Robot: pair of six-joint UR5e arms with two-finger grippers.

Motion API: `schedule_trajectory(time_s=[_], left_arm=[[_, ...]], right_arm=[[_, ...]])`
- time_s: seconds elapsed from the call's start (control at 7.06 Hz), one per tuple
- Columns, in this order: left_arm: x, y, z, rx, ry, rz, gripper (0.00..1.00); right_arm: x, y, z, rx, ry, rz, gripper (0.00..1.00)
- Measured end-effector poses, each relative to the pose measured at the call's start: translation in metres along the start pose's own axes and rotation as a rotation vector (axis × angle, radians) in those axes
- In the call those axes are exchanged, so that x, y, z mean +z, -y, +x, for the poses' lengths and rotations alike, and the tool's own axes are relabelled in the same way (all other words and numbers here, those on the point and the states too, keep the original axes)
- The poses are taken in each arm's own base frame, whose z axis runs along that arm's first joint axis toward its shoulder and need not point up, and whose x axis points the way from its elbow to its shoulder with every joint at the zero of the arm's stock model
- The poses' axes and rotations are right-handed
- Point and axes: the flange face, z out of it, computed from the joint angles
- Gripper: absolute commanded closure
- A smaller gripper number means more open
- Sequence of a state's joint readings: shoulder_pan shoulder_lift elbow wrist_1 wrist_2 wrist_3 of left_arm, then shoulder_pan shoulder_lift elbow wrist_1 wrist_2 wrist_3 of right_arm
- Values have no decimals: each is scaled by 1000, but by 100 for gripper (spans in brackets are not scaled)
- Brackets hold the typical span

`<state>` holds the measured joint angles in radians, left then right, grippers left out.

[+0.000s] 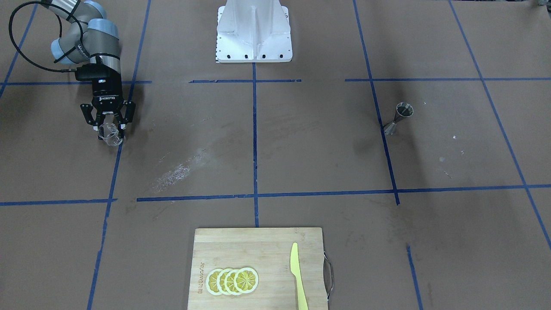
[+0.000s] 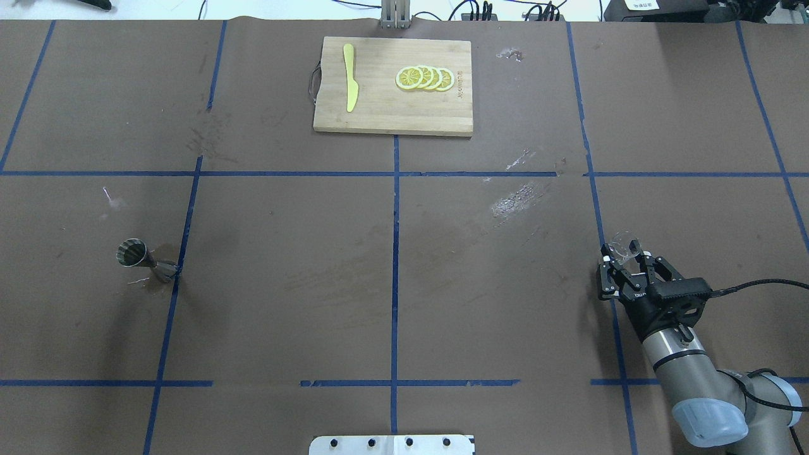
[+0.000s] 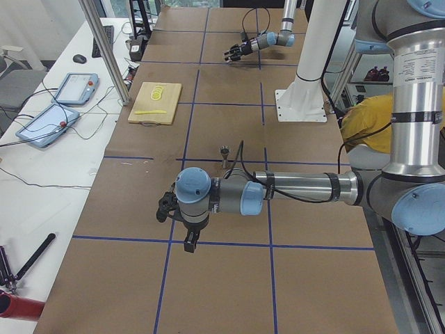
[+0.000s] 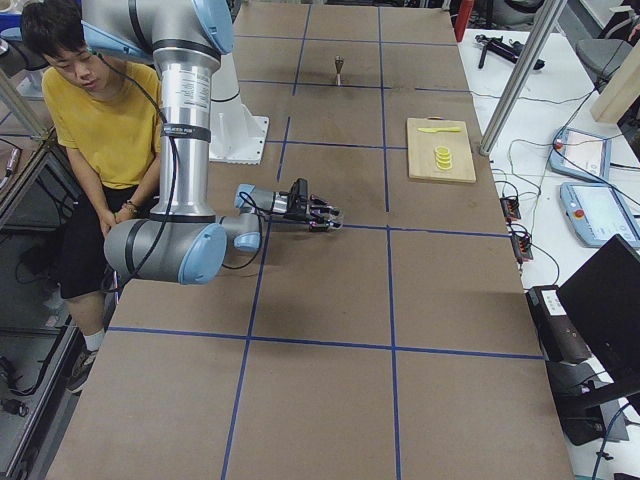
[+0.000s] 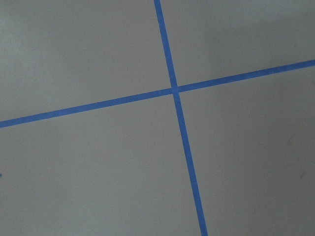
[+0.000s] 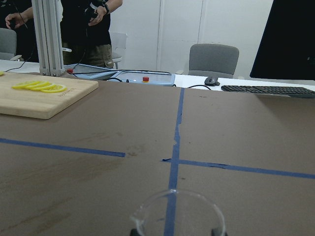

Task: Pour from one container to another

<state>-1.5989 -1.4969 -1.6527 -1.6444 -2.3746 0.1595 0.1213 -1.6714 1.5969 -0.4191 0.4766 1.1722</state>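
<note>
The left tool point(image 3: 188, 242) is seen only from the side, so whether it is open cannot be told. The steel jigger point(image 2: 144, 260) is stood upright on the desk point(image 2: 284, 272), well left of the cutting board point(image 2: 392, 114) and nearer the robot. Well right of the board, likewise nearer the robot, the glass cup point(image 2: 622, 245) is gripped between the fingers of the right tool point(image 2: 626, 256).

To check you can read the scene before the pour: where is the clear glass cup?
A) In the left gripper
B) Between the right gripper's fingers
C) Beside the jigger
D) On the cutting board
B: the glass cup sits between the fingers of the right gripper, far from the jigger and the cutting board.
</note>
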Motion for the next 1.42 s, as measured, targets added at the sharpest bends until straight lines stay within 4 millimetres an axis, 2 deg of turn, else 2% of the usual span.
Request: schedule_trajectory(time_s=[1.13, 1.42], left_arm=[[0, 0, 0, 1, 0, 0, 0], [-1, 2, 1, 4, 0, 3, 0]], right_arm=[[-2, 5, -2, 21, 10, 5, 0], [-1, 11, 4, 30, 8, 18, 0]])
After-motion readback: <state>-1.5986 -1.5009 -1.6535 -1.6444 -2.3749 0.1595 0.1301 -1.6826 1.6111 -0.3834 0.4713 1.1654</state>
